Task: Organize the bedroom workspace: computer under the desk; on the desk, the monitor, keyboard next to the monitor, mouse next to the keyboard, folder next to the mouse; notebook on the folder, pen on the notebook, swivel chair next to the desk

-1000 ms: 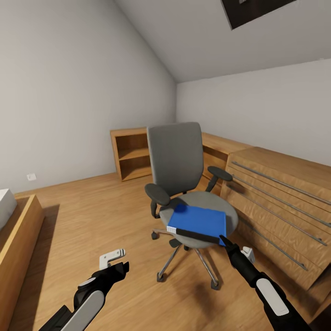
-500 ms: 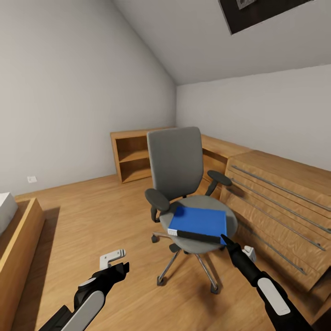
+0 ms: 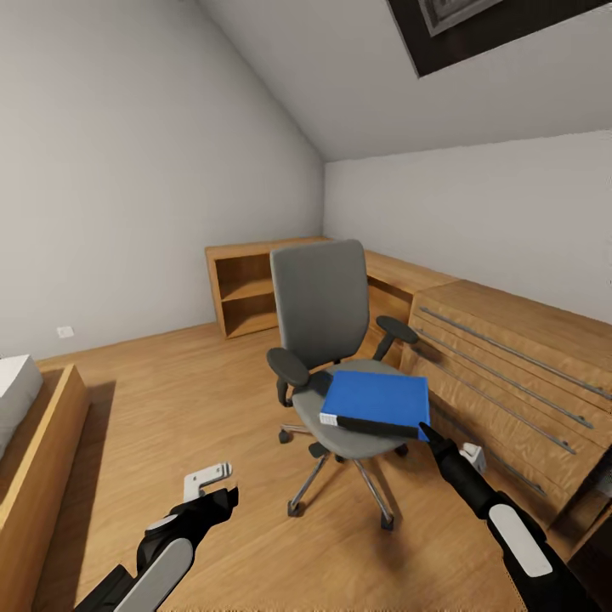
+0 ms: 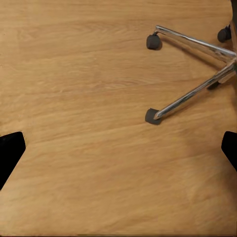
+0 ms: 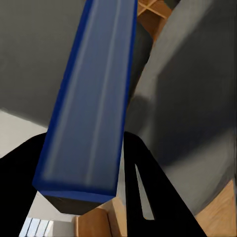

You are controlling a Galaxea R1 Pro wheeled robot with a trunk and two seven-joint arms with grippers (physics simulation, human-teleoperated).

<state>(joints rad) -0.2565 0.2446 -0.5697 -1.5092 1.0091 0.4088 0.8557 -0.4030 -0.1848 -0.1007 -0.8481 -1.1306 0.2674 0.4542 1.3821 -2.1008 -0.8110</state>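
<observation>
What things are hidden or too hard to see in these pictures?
- Head view: the right hand tip sits against the blue folder, which hides its fingers.
- Right wrist view: the folder is blurry and cut by the top edge.
- Left wrist view: the swivel chair shows just legs and wheels; the edge cuts off the rest.

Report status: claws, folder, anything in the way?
Right claw shut on folder, lifted off chair. Left claw open, over bare floor. Dresser close beside.
</observation>
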